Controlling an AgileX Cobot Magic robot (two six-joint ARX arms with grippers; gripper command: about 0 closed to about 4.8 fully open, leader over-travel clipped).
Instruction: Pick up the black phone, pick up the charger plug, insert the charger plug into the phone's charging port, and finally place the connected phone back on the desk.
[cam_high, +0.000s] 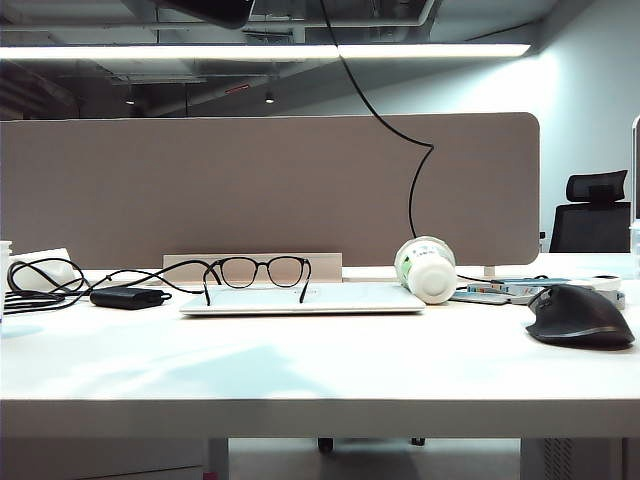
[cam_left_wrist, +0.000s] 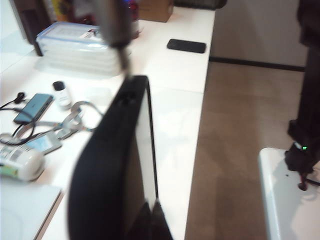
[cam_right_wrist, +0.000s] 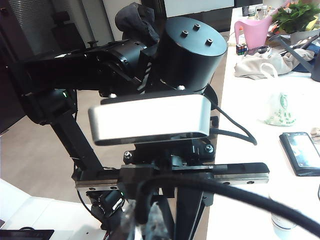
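- Your step in hand looks like the insertion: bring the charger plug (cam_left_wrist: 123, 59) straight along the long axis of the black phone (cam_left_wrist: 112, 165), not at an angle
- Keep the phone rigid with the left arm and let the right arm make only small, slow corrections; line up first, then push
- The charging port sits on the phone's short edge farthest from the left gripper (cam_left_wrist: 150, 217); it is too blurred to make out, so confirm alignment before pressing
- Left gripper: jaws clamped on the phone's near short end, holding it edge-on above the tabletop (cam_left_wrist: 175, 125)
- Right gripper (cam_left_wrist: 114, 25): jaws together, apparently pinching the plug, just beyond the phone's far edge; whether plug and phone touch cannot be told
- Watch the black cable (cam_right_wrist: 240, 192) trailing from the right gripper: slack could tug the plug sideways
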